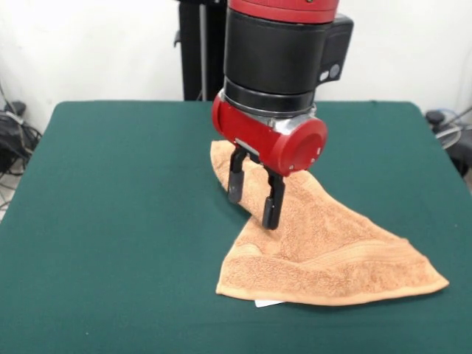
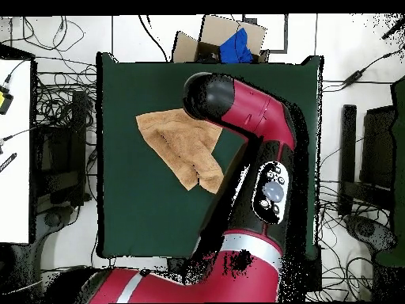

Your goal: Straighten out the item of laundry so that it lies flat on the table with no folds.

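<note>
Nearest the camera lies the light orange-tan terry-cloth towel (image 1: 324, 247), folded into a rough triangle on the large dark green felt-covered table (image 1: 110, 221), with a small white tag (image 1: 268, 302) peeking from under its front hem. A woven stripe band runs along that hem. The red and black gripper (image 1: 253, 198) hangs over the towel near the left end of its front hem, its two black fingers (image 1: 272, 201) spread apart and pinching nothing; whether the tips touch the cloth I cannot tell. To do this step well, it seems best to pinch only the top layer near the towel's folded edge and draw it outward, low over the table. Beyond the table's edge past the towel, a brown cardboard box (image 2: 224, 39) holds something blue.
</note>
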